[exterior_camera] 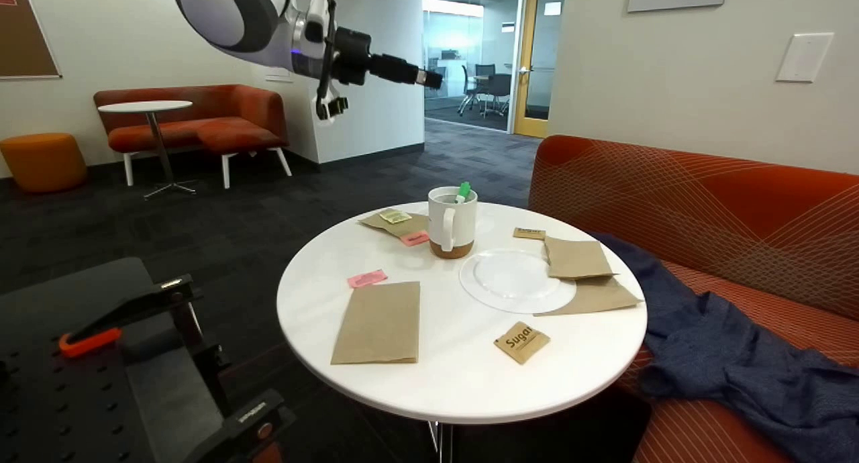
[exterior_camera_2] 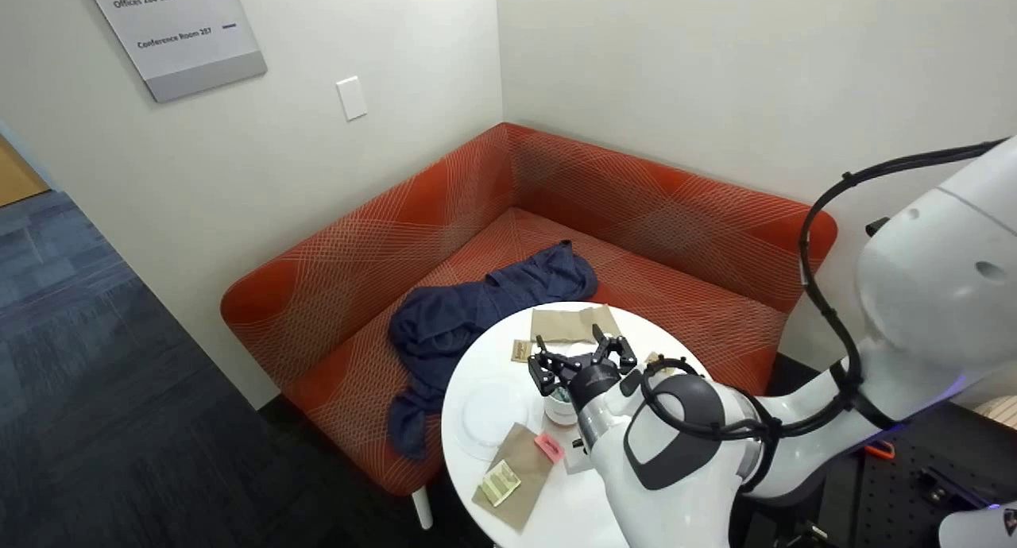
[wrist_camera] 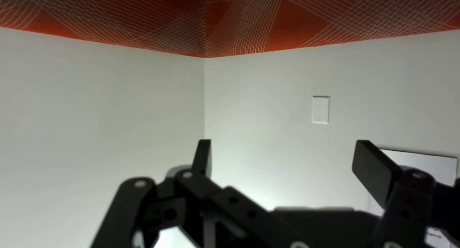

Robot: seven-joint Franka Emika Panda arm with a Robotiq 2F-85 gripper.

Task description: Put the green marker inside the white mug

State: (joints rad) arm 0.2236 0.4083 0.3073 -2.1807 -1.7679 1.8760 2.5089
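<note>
The white mug (exterior_camera: 464, 227) stands upright on the round white table, with its handle and brown base showing in an exterior view. The green marker (exterior_camera: 464, 192) is inside the mug, leaning against the rim, with its green end sticking out above it. The mug also shows in an exterior view (exterior_camera_2: 561, 412), partly hidden by the arm. My gripper (wrist_camera: 284, 146) is open, with nothing between its fingers. It is raised high above the table and apart from the mug and marker, as an exterior view (exterior_camera: 433, 79) shows. The wrist view shows neither mug nor marker.
On the table (exterior_camera: 463, 389) lie a flat white plate (exterior_camera: 483, 295), brown napkins (exterior_camera: 379, 325), a sugar packet (exterior_camera: 522, 342) and pink packets (exterior_camera: 367, 279). A red sofa (exterior_camera: 671, 201) with a dark blue cloth (exterior_camera: 731, 355) stands beside the table, against the walls.
</note>
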